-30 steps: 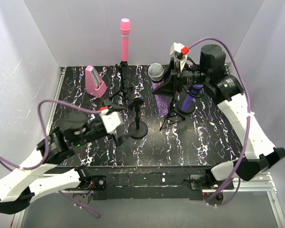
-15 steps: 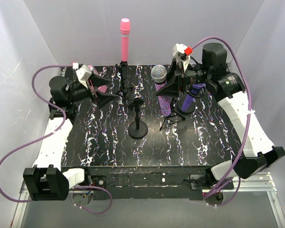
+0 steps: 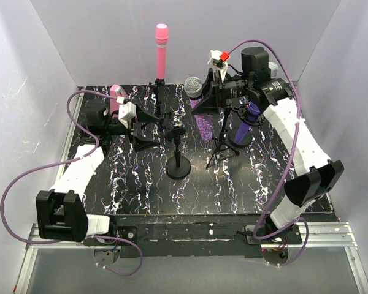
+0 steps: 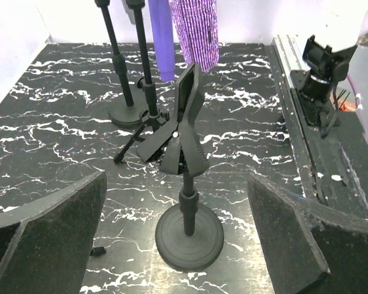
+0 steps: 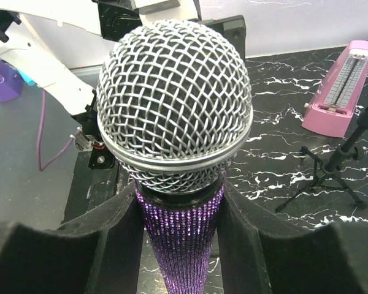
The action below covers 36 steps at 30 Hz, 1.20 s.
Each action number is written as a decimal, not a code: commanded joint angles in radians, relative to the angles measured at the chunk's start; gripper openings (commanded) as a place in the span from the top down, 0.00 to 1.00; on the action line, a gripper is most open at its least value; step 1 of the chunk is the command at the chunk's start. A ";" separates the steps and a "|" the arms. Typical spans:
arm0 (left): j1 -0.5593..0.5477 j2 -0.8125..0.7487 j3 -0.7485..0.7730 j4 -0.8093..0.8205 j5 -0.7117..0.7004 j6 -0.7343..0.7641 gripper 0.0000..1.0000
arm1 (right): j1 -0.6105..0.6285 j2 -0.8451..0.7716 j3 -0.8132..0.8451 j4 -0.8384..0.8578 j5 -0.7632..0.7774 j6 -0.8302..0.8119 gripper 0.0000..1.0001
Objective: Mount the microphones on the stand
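Top view: the pink microphone (image 3: 161, 52) is standing upright on the far tripod stand (image 3: 156, 111), and the dark purple microphone (image 3: 248, 119) is sitting in a stand at the right. Two appear mounted. The right gripper (image 3: 205, 101) is clamping the glittery purple microphone (image 3: 195, 87) aloft, far of centre. The round-base stand (image 3: 179, 164) at centre is waiting empty. The left gripper (image 3: 148, 127) is hovering just left of it, spread wide, holding nothing. The fourth microphone is not showing clearly.

Left wrist: the empty clip (image 4: 187, 119) is sitting between the spread fingers (image 4: 55, 236).

Right wrist: the pads (image 5: 104, 239) are squeezing the glitter body below its mesh head.

Judgement: roughly half done. Seating the held microphone is likely coming next.
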 commanded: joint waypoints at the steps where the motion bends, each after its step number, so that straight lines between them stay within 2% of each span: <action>1: -0.024 0.052 0.050 -0.067 0.004 0.160 0.02 | -0.001 0.022 0.088 0.006 -0.027 -0.038 0.99; 8: -0.108 0.146 0.100 -0.083 0.006 0.207 0.02 | 0.002 0.062 0.112 0.007 -0.020 -0.044 0.99; 14: -0.134 0.172 0.100 -0.084 0.013 0.217 0.02 | 0.025 0.088 0.115 -0.005 -0.018 -0.058 0.99; 18: -0.134 0.169 0.091 -0.084 0.009 0.217 0.07 | 0.051 0.105 0.117 0.000 -0.009 -0.060 0.99; 21: -0.136 0.177 0.096 -0.093 0.000 0.205 0.16 | 0.076 0.117 0.120 0.000 -0.001 -0.066 0.99; 23: -0.137 0.184 0.099 -0.099 -0.013 0.197 0.30 | 0.090 0.120 0.121 0.000 0.009 -0.073 0.99; 26: -0.140 0.186 0.102 -0.099 -0.013 0.188 0.40 | 0.103 0.124 0.125 -0.011 0.029 -0.090 0.99; 30: -0.143 0.189 0.106 -0.099 -0.017 0.175 0.73 | 0.108 0.128 0.129 -0.043 0.048 -0.133 0.99; 32: -0.142 0.189 0.109 -0.099 -0.019 0.169 0.82 | 0.111 0.128 0.135 -0.078 0.051 -0.176 0.99; 34: -0.143 0.182 0.110 -0.101 -0.020 0.168 0.86 | 0.117 0.128 0.143 -0.120 0.060 -0.230 0.99; 36: -0.143 0.175 0.108 -0.101 -0.023 0.165 0.85 | 0.117 0.124 0.143 -0.132 0.069 -0.241 0.99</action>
